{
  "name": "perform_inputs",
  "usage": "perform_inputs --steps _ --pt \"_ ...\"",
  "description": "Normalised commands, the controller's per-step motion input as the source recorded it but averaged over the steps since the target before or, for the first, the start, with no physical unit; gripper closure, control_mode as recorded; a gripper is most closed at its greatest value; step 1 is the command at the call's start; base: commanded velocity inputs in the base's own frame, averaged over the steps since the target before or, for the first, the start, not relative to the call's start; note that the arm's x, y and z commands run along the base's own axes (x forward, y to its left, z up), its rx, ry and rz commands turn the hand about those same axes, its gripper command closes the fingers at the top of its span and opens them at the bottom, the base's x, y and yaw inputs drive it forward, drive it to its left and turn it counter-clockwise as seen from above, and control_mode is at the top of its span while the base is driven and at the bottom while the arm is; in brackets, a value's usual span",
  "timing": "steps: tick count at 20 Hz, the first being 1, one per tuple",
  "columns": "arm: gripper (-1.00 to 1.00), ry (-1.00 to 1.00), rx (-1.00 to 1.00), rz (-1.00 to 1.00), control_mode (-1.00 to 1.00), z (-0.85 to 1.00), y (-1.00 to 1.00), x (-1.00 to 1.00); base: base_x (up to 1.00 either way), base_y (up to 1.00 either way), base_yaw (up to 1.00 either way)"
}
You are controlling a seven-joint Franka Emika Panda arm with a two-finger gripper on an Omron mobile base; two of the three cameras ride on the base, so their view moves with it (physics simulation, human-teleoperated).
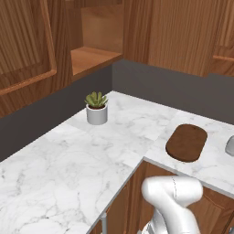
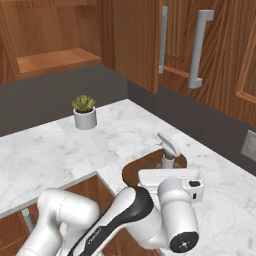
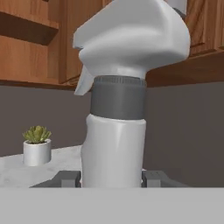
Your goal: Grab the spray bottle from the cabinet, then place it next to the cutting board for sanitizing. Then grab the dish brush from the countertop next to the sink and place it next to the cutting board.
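1. The tool (image 3: pixel 112 178) is closed on the spray bottle (image 3: pixel 114 144); in the hand view its two grey fingertips (image 3: pixel 65 178) press the pale body from both sides, low down, so the bottle stays upright with its trigger head on top.
2. In the right base view the spray bottle (image 2: pixel 168 148) hangs beside the near edge of the cutting board (image 2: pixel 145 167), its nozzle pointing toward 11 o'clock. Whether its base touches anything cannot be told, as the arm hides it.
3. The cabinet (image 1: pixel 91 41) stands open at 12 o'clock in the left base view, its wooden shelf bare, which fits a bottle already taken out.
4. The cutting board (image 1: pixel 186 142) lies flat on the white marble bench (image 1: pixel 68 160), at 3 o'clock from the potted plant (image 1: pixel 96 109).
5. Judged from this, the carry is nearly done; what remains is to lower the bottle onto bare bench beside the board rather than on it, then release.
6. A tall, narrow bottle could tip if let go before it stands on the bench.
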Motion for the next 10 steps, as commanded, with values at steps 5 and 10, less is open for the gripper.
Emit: perform_inputs --steps 5,10 --pt "1.00 -0.03 0.00 0.00 -1.00 -0.57 -0.38 0.77 0.00 0.00 0.00" --pt "1.00 -0.06 0.00 0.02 -1.00 -0.51 -0.55 0.63 0.00 0.00 0.00"
